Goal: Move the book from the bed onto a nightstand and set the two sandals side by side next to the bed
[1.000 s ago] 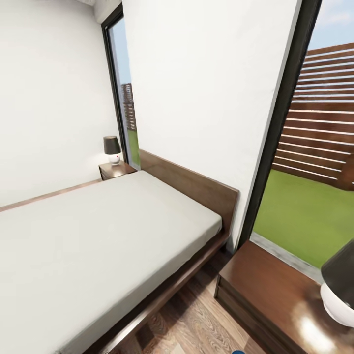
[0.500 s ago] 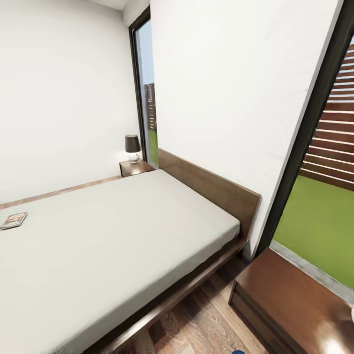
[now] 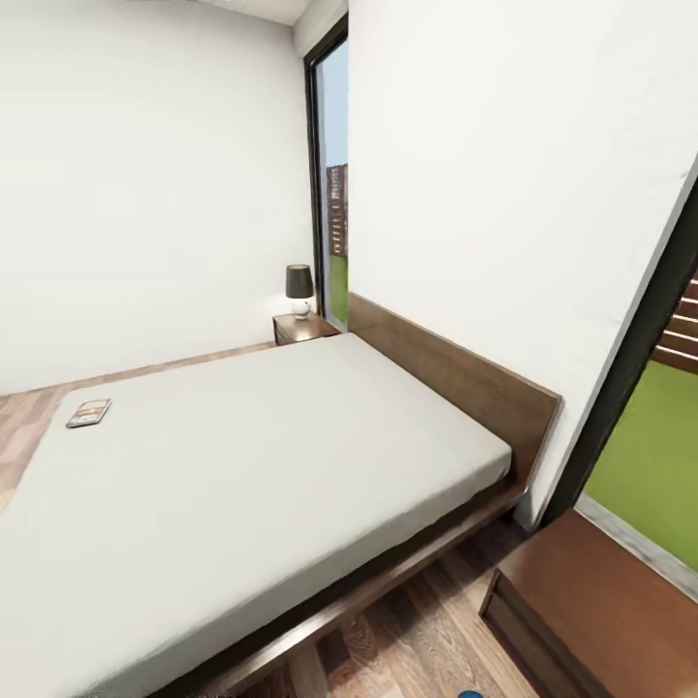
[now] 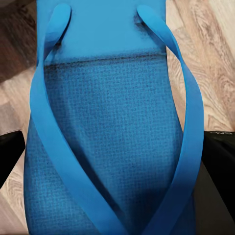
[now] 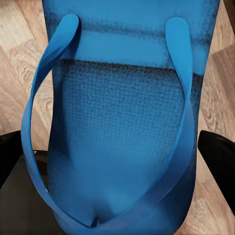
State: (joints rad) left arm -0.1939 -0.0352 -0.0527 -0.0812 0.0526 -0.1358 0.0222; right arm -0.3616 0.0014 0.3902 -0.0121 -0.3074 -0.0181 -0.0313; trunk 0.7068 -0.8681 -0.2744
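— Changed since a second ago?
— Whole head view swung, so camera motion, not the things. Book (image 3: 88, 413) now on show, lying flat on the bed (image 3: 252, 465) near the far edge, well apart from either gripper. Was at the picture's left margin half a second back, off-frame a second back. Near lamp gone from the lower right corner; far lamp (image 3: 300, 288) and far nightstand (image 3: 305, 328) drifted rightward along with the window (image 3: 333, 194).
— And the sandals?
— One blue sandal (image 4: 115, 142) right between the left gripper (image 4: 115, 161) fingers, straps up, over the plank floor (image 4: 215, 73). Another blue sandal (image 5: 122, 132) between the right gripper (image 5: 117, 161) fingers, same pose.
— Clamped on them?
— Looks so: dark fingers (image 4: 10, 156) (image 5: 220, 156) pressed at each sole's sides on both arms, each gripper closed around its sandal.
— Anything cut off or unclear?
— Near nightstand (image 3: 601, 601) clipped by the lower right corner. Small blue speck at the head view's bottom edge, too little to name. Book cover too small to read. Sandal toes and heels run past both wrist pictures.
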